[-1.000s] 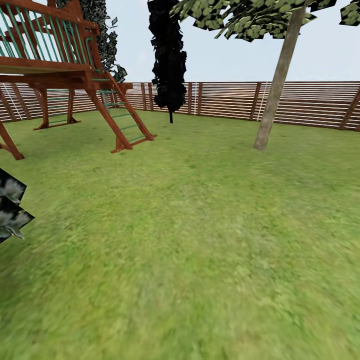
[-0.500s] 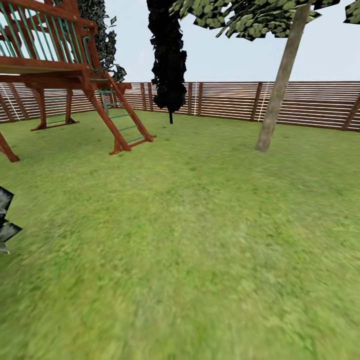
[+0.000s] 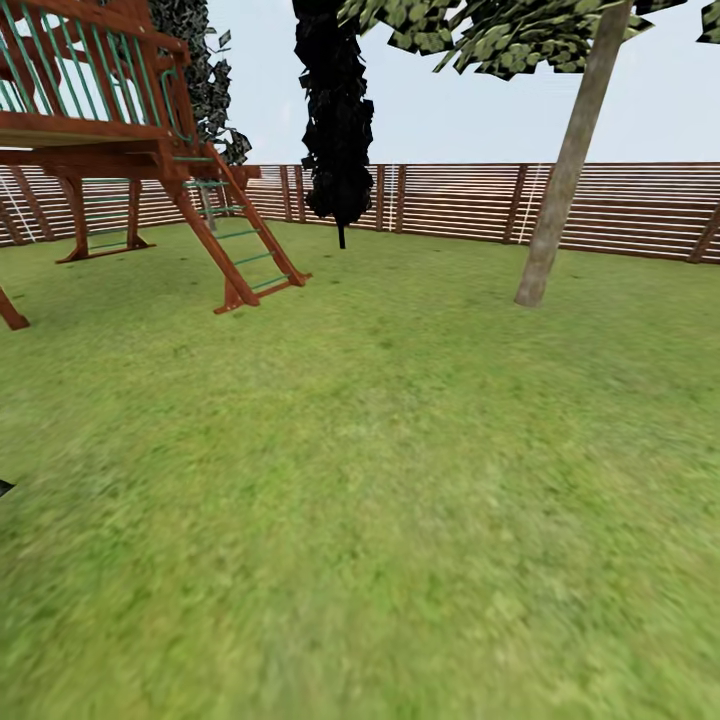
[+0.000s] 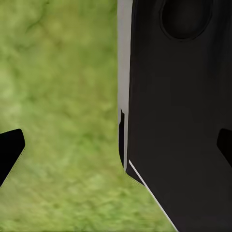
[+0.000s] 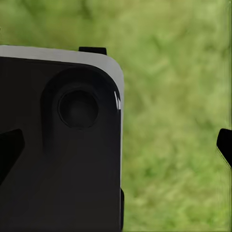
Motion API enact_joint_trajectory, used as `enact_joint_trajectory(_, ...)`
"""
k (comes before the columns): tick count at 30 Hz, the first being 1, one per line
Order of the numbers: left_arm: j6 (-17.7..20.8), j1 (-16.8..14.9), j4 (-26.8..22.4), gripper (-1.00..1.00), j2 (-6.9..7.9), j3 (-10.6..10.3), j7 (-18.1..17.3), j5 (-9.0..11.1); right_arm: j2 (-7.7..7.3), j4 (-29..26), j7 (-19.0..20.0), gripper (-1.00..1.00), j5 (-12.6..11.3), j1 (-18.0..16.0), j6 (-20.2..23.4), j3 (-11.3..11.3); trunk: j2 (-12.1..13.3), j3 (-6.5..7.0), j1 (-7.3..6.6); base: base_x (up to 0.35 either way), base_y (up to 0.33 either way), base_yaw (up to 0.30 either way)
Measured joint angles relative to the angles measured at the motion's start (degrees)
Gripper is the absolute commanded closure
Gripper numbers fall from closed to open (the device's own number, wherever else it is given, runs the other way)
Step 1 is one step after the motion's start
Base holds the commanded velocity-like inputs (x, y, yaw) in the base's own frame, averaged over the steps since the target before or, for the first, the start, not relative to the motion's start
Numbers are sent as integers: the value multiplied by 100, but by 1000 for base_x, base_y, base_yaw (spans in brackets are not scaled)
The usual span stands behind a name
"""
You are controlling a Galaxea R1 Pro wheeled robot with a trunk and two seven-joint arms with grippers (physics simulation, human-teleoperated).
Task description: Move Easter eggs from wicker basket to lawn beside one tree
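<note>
A wide lawn (image 3: 380, 480) of mottled green grass spreads across the head view, bare in the foreground and running back to a slatted wooden fence (image 3: 460, 205) that closes the garden under a pale sky. At the right, well back on the grass and in front of the fence, stands the tree (image 3: 565, 170) with a straight pale grey-beige trunk that leans slightly to the right as it rises, its dark green mottled leaves spreading across the top of the view. Near the middle, close to the fence, a narrow black cypress-like tree (image 3: 335, 110) rises on a thin stem. At the left stands a reddish-brown wooden play tower (image 3: 95, 130) with green railing bars, and a slanted ladder (image 3: 240, 240) with green rungs drops from its platform to the grass; dark grey foliage (image 3: 205, 80) shows behind it. In the left wrist view the left gripper (image 4: 116, 150) has its two dark fingertips at opposite edges, set wide apart and holding nothing, over blurred grass and beside a large dark panel of the robot's body (image 4: 179, 121) with a pale edge. In the right wrist view the right gripper (image 5: 116, 145) is likewise spread wide and empty, one fingertip lying across a dark rounded panel (image 5: 63, 145) with a round recess, the other over green grass.
</note>
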Motion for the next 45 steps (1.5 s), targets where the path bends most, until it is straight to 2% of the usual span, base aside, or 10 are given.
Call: enact_joint_trajectory(45, 0, 0, -2, -100, 0, 0, 6, 0, 6, 0, 0, -100, -4, -1, 0, -7, 0, 0, 0, 322, 0, 0)
